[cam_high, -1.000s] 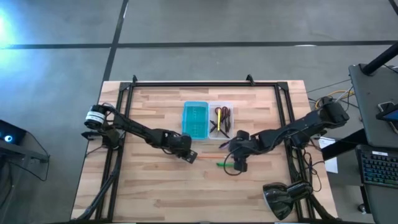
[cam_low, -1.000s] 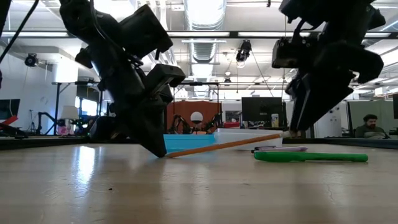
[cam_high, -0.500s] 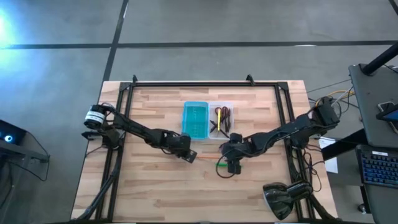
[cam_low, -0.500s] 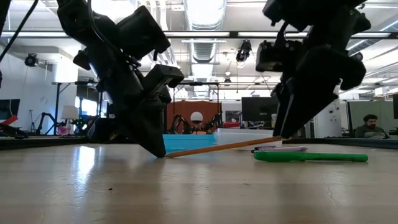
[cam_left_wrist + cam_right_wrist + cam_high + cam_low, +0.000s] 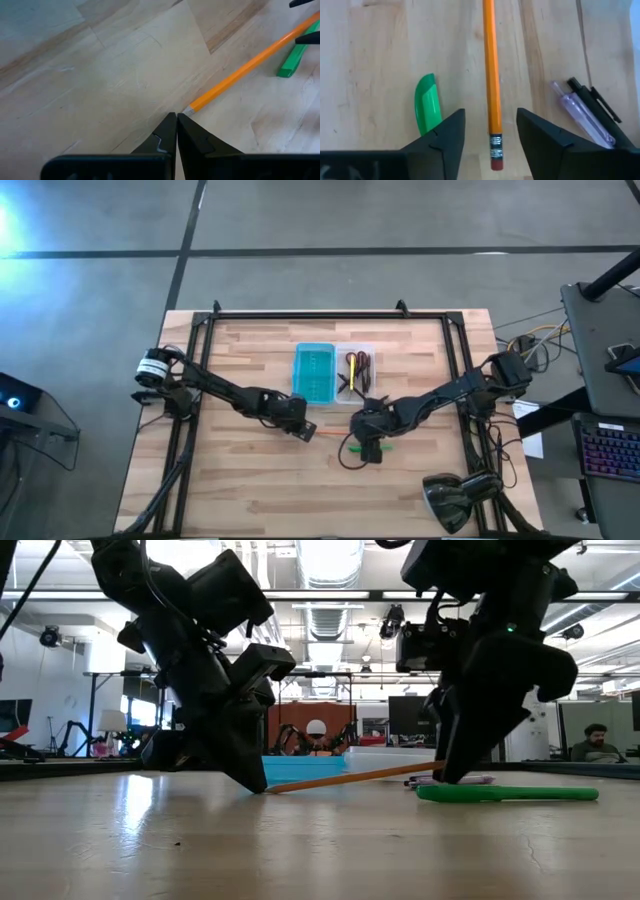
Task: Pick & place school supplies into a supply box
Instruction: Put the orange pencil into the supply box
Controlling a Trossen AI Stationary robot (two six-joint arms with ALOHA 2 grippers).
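An orange pencil (image 5: pixel 491 75) slants up between my grippers. In the low view (image 5: pixel 350 776) its eraser end stands a little higher than its tip. My left gripper (image 5: pixel 176 116) is shut, its fingertips down on the table at the pencil's sharpened tip (image 5: pixel 189 108). My right gripper (image 5: pixel 490 114) is open, pointing down, one finger on each side of the pencil's eraser end (image 5: pixel 493 159), touching nothing. A green marker (image 5: pixel 427 102) lies just outside one right finger. The supply box, turquoise half (image 5: pixel 313 372) and clear half (image 5: pixel 356 370), holds several pens. My left gripper has its shut fingertips (image 5: pixel 172 122) right at the pencil's sharpened tip (image 5: pixel 189 108), coming slanting down from the table's left. I cannot tell whether they touch the tip.
A purple pen (image 5: pixel 577 117) and a black pen (image 5: pixel 595 102) lie on the table beside my right gripper, on the side toward the box. A black lamp (image 5: pixel 455 498) stands at the near right. A black frame (image 5: pixel 310 313) runs along the table's far edge.
My right gripper has gone toward the table's left edge and down, from beside the pens to the pencil's eraser end, which now stands between its open fingers.
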